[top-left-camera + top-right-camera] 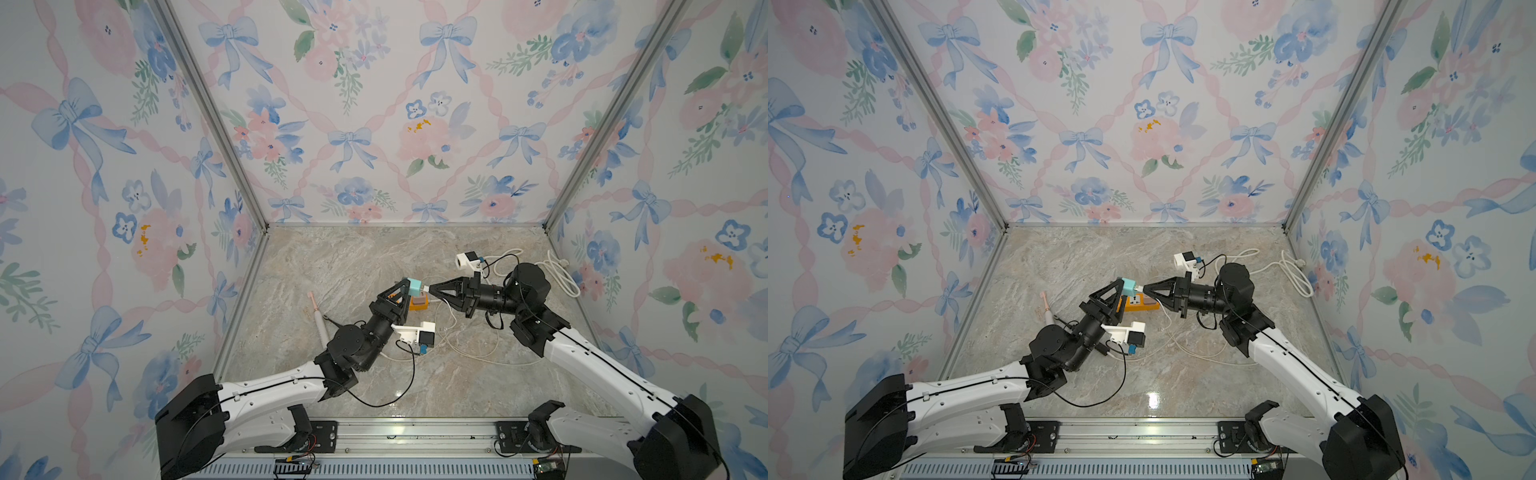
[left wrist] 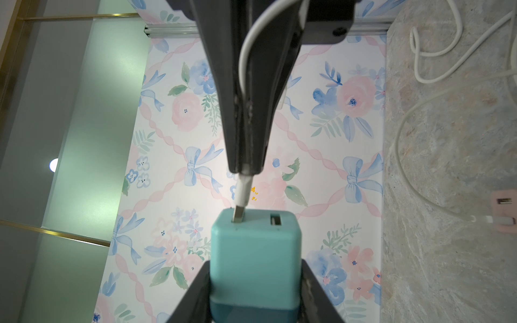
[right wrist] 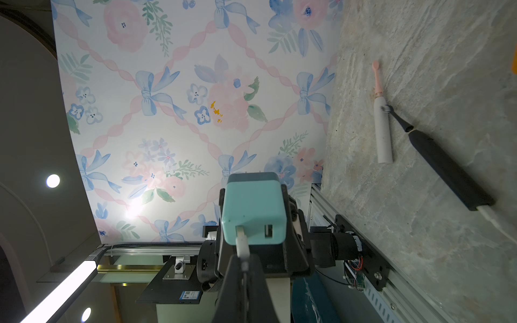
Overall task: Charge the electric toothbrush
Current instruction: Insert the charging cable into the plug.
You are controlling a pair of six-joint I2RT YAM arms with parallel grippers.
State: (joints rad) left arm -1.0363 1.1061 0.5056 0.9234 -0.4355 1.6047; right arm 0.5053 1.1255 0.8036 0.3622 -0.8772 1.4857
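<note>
Closest to us, fingers [image 2: 193,296] of the left gripper [image 2: 255,264] stand part-open, clamping the teal charger block [image 2: 254,249] on both sides. We see the right gripper [image 2: 246,167] pinched fully closed on the white USB plug [image 2: 241,193], its metal tip tilted at one of the block's two slots. Below them sits the orange power strip [image 1: 417,305]. Well apart, on the marble table [image 1: 332,257], lie the white-and-pink toothbrush [image 3: 382,131] and the black toothbrush [image 3: 447,167], the black one's brush head touching the white handle.

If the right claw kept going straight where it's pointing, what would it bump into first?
The teal charger block in the left gripper; the right gripper points straight at it, its white USB plug tip at a port.
</note>
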